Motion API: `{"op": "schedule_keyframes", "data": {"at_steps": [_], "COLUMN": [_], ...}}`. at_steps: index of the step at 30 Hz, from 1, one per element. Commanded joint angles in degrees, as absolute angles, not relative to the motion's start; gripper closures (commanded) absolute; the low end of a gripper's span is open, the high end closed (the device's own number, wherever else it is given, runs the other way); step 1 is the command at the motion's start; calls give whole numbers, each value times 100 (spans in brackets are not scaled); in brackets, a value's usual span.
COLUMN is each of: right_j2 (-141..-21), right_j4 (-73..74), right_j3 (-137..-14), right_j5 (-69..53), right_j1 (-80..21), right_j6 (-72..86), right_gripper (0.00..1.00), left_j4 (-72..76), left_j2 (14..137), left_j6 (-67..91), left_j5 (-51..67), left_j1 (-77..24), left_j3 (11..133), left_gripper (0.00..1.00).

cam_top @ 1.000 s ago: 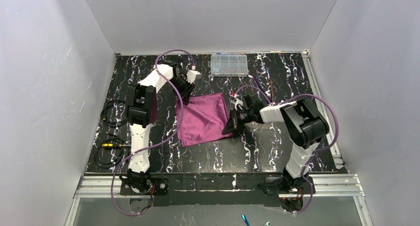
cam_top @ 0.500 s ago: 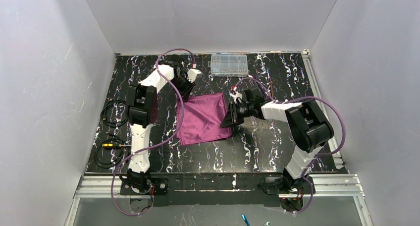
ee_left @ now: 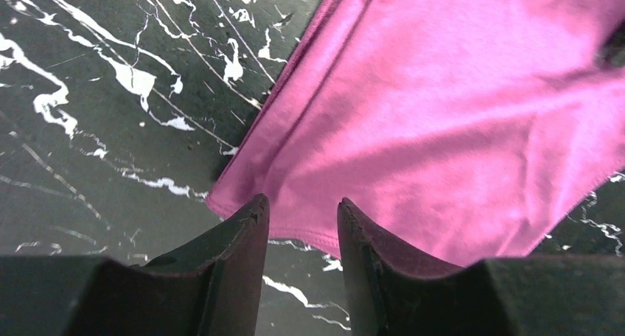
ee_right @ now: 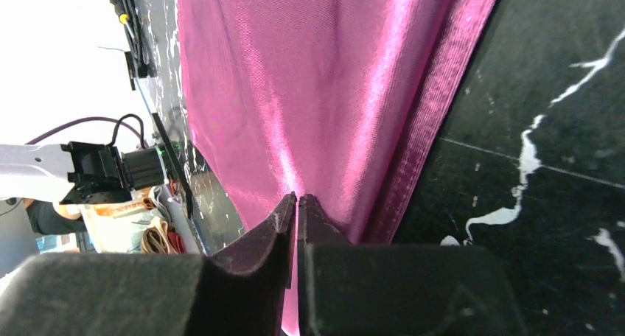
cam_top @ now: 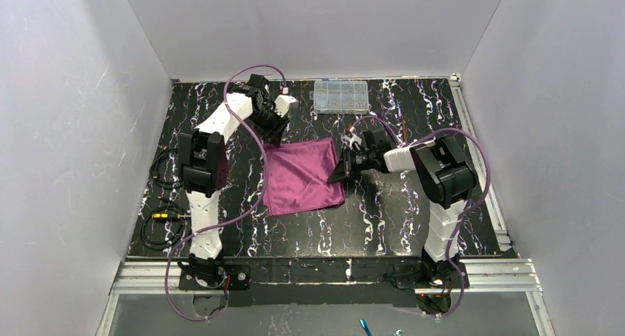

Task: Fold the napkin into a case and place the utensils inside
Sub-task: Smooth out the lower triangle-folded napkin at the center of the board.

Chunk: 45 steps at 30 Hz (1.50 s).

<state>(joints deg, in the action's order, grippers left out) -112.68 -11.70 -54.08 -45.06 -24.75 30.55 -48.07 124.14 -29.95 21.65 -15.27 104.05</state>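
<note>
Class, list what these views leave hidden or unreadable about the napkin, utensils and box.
- Utensils: top view, too small; only one shows, as a thin line.
- Clear box contents: top view, too small.
- Napkin edge at the right gripper: right wrist view, its fingers cover it.
- Napkin's far side: left wrist view, cut off by the frame.

Lab cell: white partition walls [cam_top: 74,130], aluminium frame [cam_top: 140,277].
</note>
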Motion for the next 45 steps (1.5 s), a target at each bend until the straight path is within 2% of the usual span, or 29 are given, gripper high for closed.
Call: {"op": "schedule_keyframes", "data": {"at_steps": [1,5,9,14,19,23,27,33,37,41,43,45], "right_j2": [-11112,-10906,-11604,-12351,-12793,-12933,-12651,-11586,-10645,-9628,-9156,-8660], "right_j4": [-1913,-1820,-1976,-2110,-2127,-2283,-2735,-2319,-1110,-150,324,584], "right_j3": [-5437,-6106,-6837,-7433,-7537,-7392,-7214,-7255,-7316,-6941,-6702,-6398], "right_j5": [-4515,-4573,-4700,-4415,-4098,-3958,-4017,-3605,-3009,-2351,-1933,-1510], "right_j1": [-2434,-2374,-2278,-2213,-2104,-2020,-1996,-2023,-2161,-2341,-2522,-2765], "right_j6": [3422,3524,3855,3964,3957,3963,4222,3943,3156,2637,2406,2222], "right_gripper": [81,76,78,80,81,78,75,73,61,56,38,28], "left_j4": [-5361,-5607,-5833,-5875,-5965,-6110,-6170,-6392,-6499,-6496,-6437,-6334], "left_j2": [11653,11435,11418,11399,11359,11277,11116,11027,10906,10738,10588,10396], "left_j6": [-3094,-3107,-3094,-3106,-3146,-3238,-3233,-3113,-2938,-2790,-2789,-2829], "left_j5": [2428,2593,2733,2830,2824,2877,2960,2953,2914,2850,2961,3118], "left_j1": [-1516,-1418,-1375,-1373,-1379,-1373,-1380,-1373,-1379,-1373,-1371,-1362], "left_j3": [10396,10601,10762,10372,10111,10098,10177,10690,10978,10969,10805,10494], "left_gripper": [61,55,55,56,56,56,55,52,50,50,50,50]}}
